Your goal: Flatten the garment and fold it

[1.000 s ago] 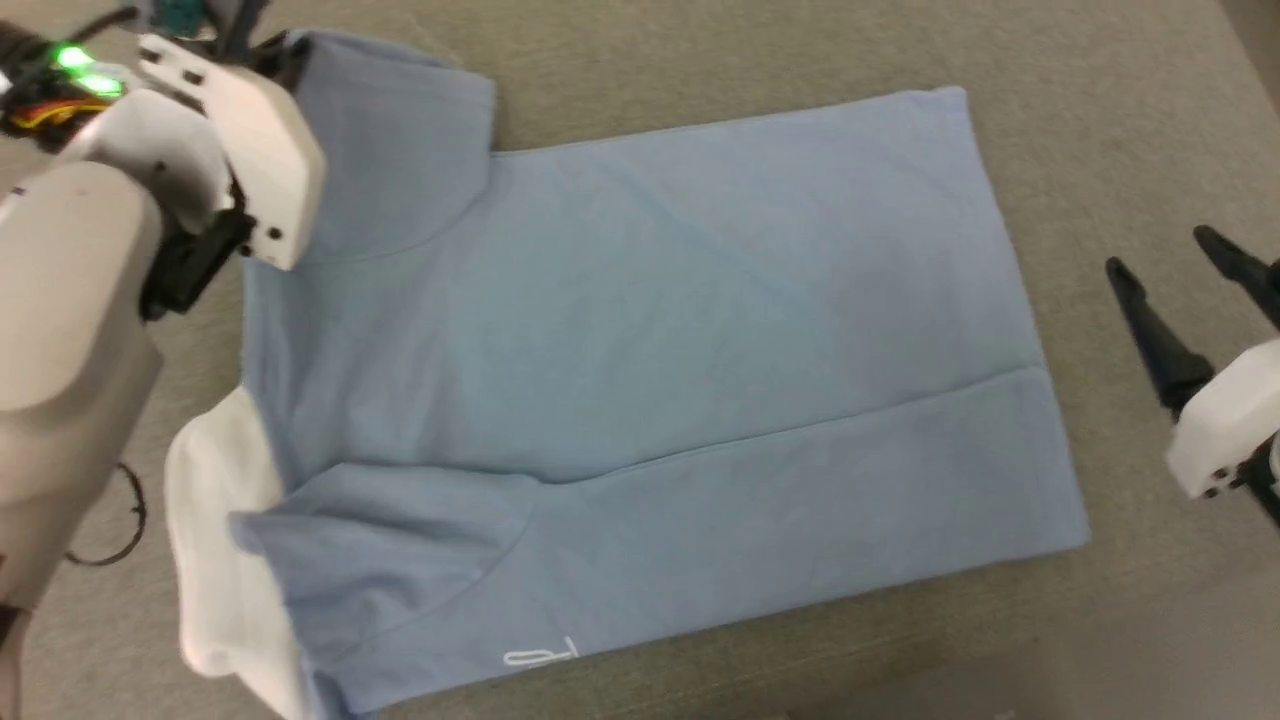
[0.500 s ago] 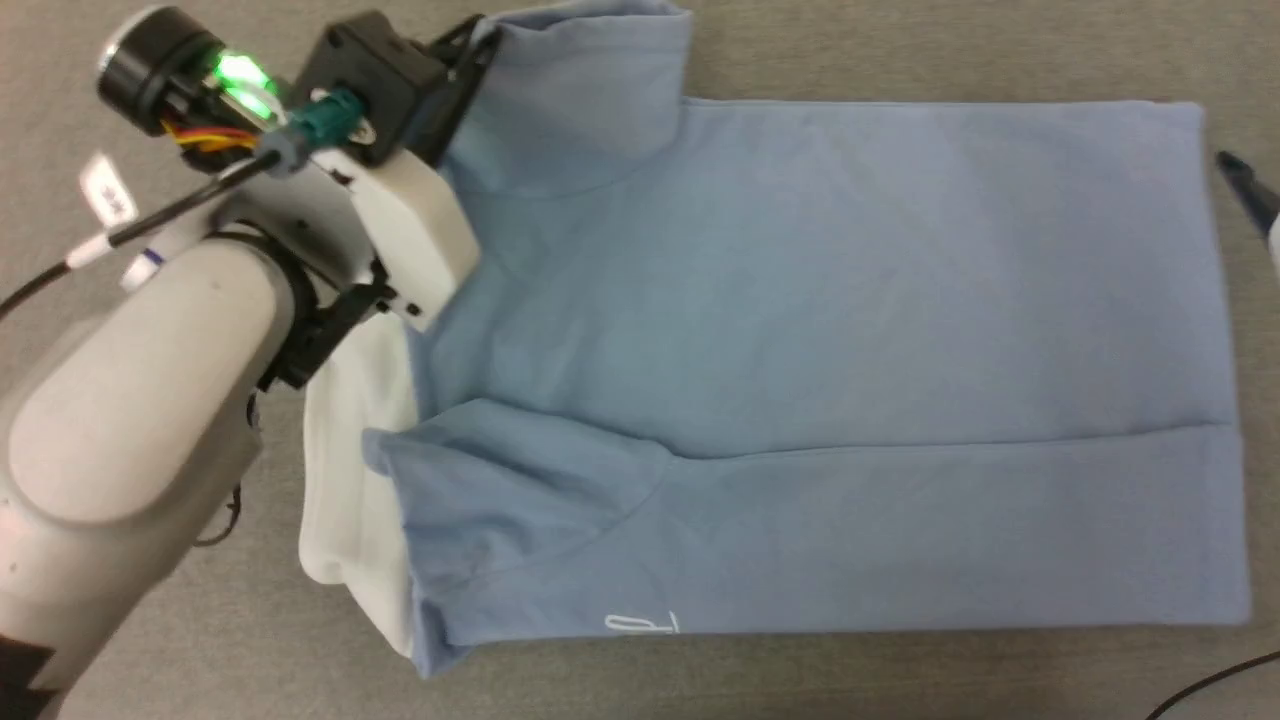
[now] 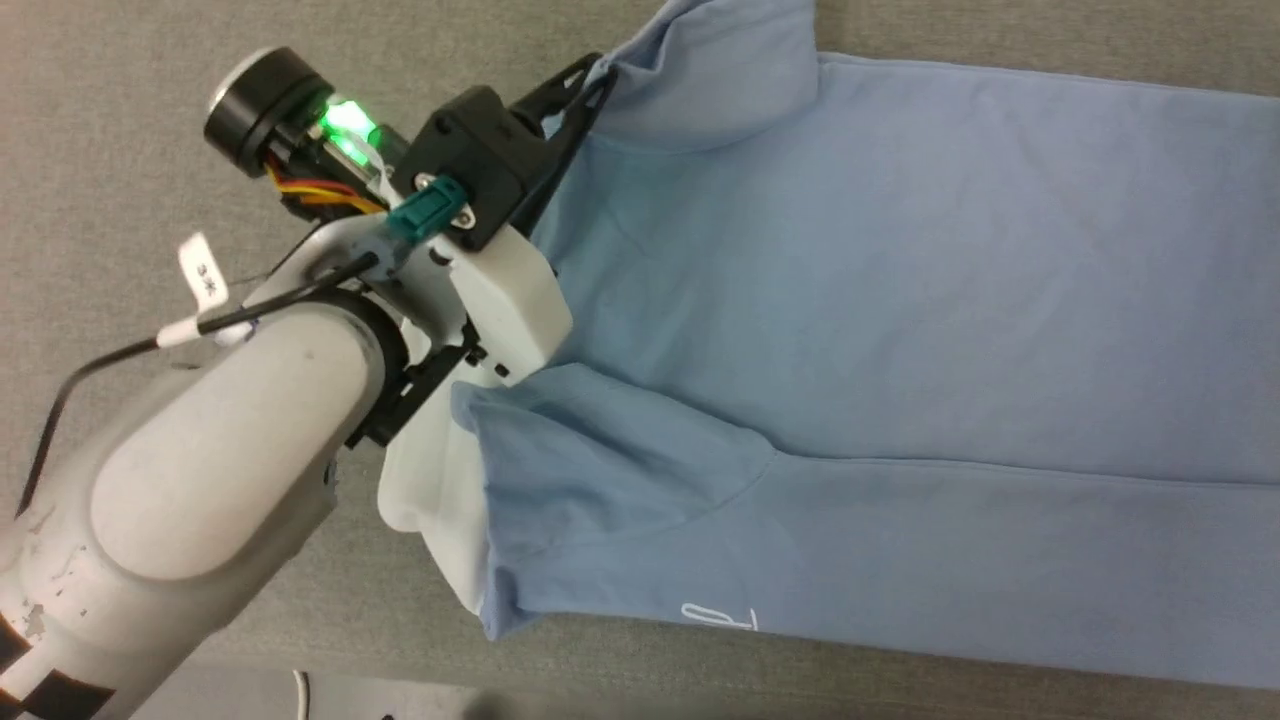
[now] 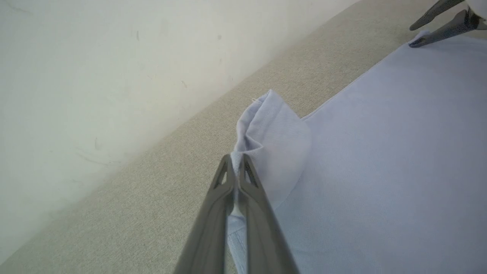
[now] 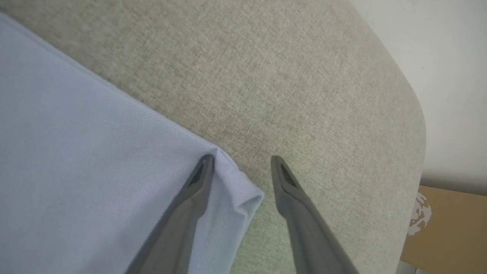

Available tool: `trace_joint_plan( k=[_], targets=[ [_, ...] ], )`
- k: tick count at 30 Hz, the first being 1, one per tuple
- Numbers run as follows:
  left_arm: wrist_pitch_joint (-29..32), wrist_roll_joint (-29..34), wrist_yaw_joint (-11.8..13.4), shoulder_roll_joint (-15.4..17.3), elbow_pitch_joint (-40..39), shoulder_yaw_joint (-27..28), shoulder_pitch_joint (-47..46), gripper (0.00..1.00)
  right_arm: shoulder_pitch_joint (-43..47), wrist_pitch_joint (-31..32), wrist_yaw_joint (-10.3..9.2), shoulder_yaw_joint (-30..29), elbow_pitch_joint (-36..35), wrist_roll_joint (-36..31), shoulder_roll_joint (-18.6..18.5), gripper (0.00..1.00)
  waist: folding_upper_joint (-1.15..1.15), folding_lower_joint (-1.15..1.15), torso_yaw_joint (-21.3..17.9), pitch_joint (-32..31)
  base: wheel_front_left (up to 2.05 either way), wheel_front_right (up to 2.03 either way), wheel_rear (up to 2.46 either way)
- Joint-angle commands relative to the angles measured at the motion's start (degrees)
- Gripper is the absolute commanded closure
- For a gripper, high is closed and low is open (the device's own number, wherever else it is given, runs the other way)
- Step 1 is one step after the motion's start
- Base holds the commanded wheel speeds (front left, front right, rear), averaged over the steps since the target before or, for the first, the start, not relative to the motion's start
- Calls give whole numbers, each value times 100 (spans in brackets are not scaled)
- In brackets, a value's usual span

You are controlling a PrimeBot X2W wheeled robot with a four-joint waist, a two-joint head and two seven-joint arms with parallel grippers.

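The garment (image 3: 900, 320), a light blue polo shirt, lies flat on the beige surface with its near side folded over. Its white collar (image 3: 430, 490) points left and a small white logo (image 3: 715, 618) shows near the front edge. My left gripper (image 3: 598, 72) is shut on the far sleeve (image 4: 274, 140), pinching its raised edge between the fingertips (image 4: 247, 167). My right gripper (image 5: 241, 160) is open, its fingers standing either side of the hem corner (image 5: 243, 198). In the left wrist view, the right gripper (image 4: 412, 36) shows on that far corner.
The beige cloth surface (image 3: 150, 120) extends left of the shirt. A pale wall (image 4: 95, 76) runs along its far edge. The surface's rounded corner (image 5: 411, 102) lies close beyond the right gripper, with a cardboard box (image 5: 445, 228) below it.
The head camera has swung left, so the shirt sits further right in the picture. The right gripper, first off to the side of the hem, has left that view. The left gripper still holds the sleeve.
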Motion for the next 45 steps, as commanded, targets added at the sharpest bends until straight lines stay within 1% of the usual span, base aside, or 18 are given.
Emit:
trace_joint_plan(
  k=[1,5,12,17,23,28,33,39,45],
  targets=[
    [-67,32,71,-31,38,-7,84,100,173,-25,37,289,183,47,167,100,-1,0,49,16,0,0,0],
    [-261,-61,204,5,175,95,274,100,22,-384,37,408,442,99,260,100,-1,0,-72,-233,0,0,0],
    [-531,-364,435,266,240,333,834,100,62,-1258,37,134,817,188,475,100,-1,0,-298,-1000,0,0,0],
    [-554,-623,636,531,14,440,1421,100,587,-1767,37,-240,792,299,515,100,-1,0,-404,-1601,0,0,0],
    [-359,-867,844,930,-506,360,2251,100,1629,-2101,37,-855,383,515,501,100,-1,0,-466,-2074,0,0,0],
    [-196,-1101,977,1140,-803,235,2872,100,2459,-2095,37,-1257,-40,558,588,100,-1,0,-531,-2230,0,0,0],
    [-74,-1383,1076,1277,-873,75,3495,100,3460,-1859,37,-1754,-531,444,680,100,-1,0,-563,-2311,0,0,0],
    [74,-1528,986,1266,-515,-189,3828,100,4385,-1284,37,-2016,-1051,256,750,100,-1,0,-588,-2284,0,0,0],
    [-37,-1426,769,1051,130,-390,3763,100,4729,-932,37,-2100,-1207,14,827,100,-1,0,-601,-2180,0,0,0]
  ],
)
